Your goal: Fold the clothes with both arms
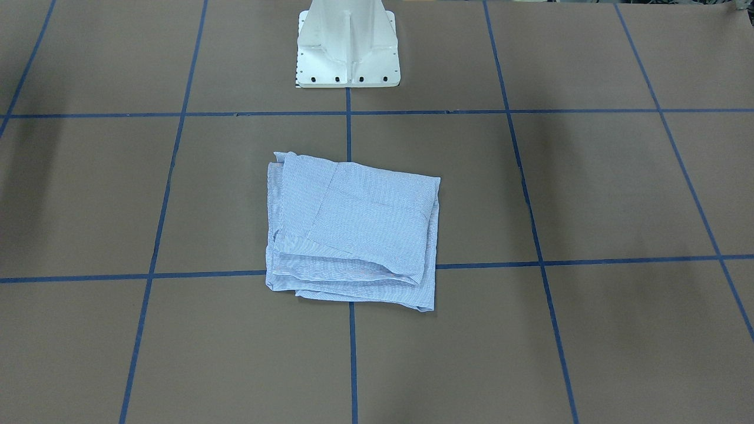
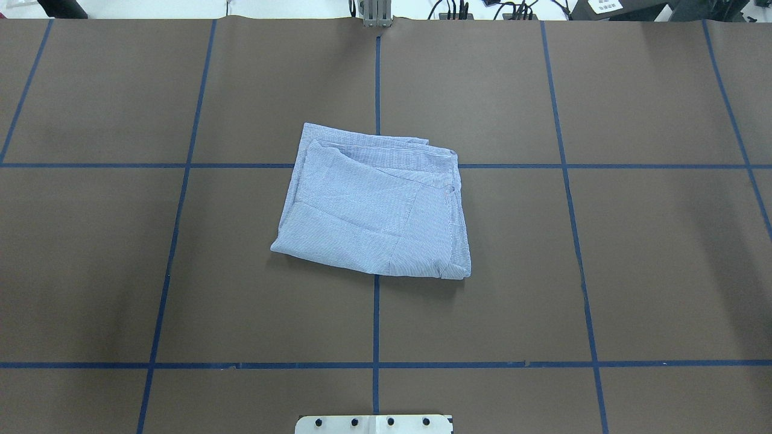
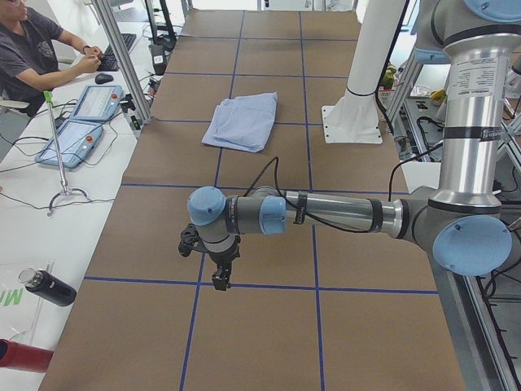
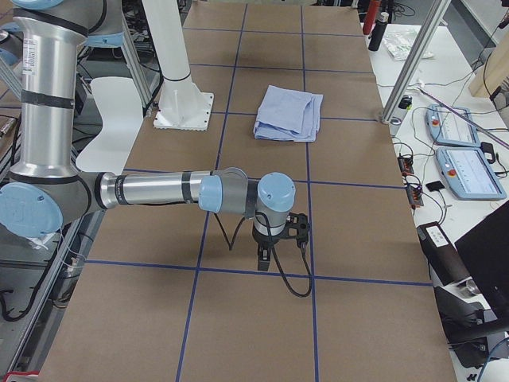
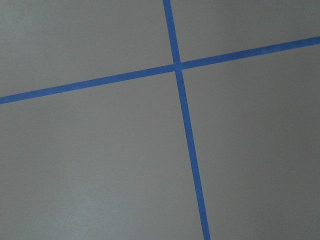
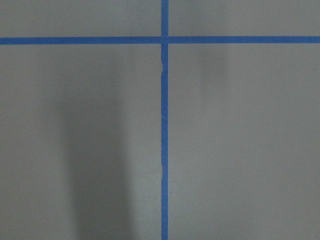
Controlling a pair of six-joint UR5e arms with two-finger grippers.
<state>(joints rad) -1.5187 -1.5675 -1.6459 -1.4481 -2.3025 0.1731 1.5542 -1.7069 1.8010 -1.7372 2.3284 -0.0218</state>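
Shirt (image 2: 374,202): rough folded rectangle, frame centre, flat on table (image 2: 633,271).
Left gripper (image 3: 218,281), right gripper (image 4: 264,259): low centre of side views, well apart from shirt, nothing visibly held; opening cannot tell.
Risk: loose staggered layers along upper edge could snag and unfold if regrasped.

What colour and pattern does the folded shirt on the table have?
The shirt is light blue with fine white stripes; the exterior front-facing view shows it best.
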